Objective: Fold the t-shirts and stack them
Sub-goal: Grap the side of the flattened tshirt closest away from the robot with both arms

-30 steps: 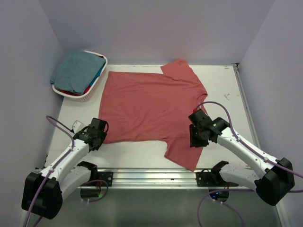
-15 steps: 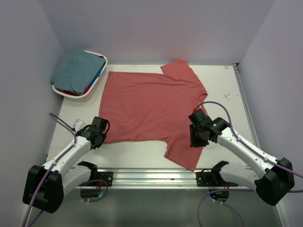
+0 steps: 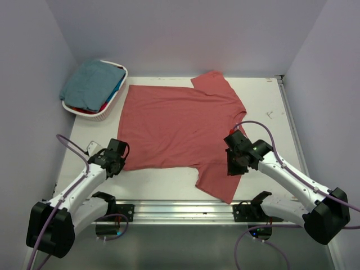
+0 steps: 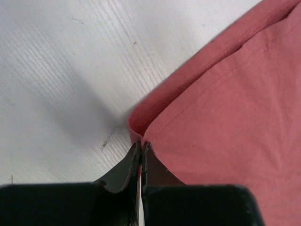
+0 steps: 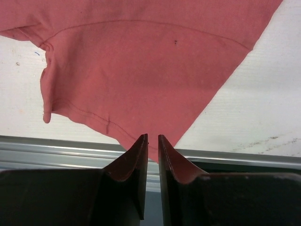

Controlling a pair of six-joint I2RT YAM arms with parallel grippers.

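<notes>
A brick-red t-shirt [image 3: 174,124] lies spread flat on the white table, one sleeve pointing toward the near edge. My left gripper [image 3: 120,163] sits at the shirt's near-left hem corner. In the left wrist view that gripper [image 4: 141,143] is shut on the folded corner of the red cloth [image 4: 225,108]. My right gripper [image 3: 236,163] hovers over the near sleeve. The right wrist view shows it [image 5: 153,137] with its jaws a narrow slit apart and the tip of the sleeve [image 5: 141,61] lying below them. A teal t-shirt [image 3: 93,84] is piled in the basket.
The white oval basket [image 3: 84,111] stands at the back left, with bits of bright blue and red cloth [image 3: 111,99] under the teal shirt. A metal rail [image 3: 180,211] runs along the near table edge, just below the sleeve tip. Walls enclose the table on three sides.
My left jaws have closed onto the shirt's hem corner. The right jaws have narrowed above the sleeve tip. The shirt itself lies as before.
</notes>
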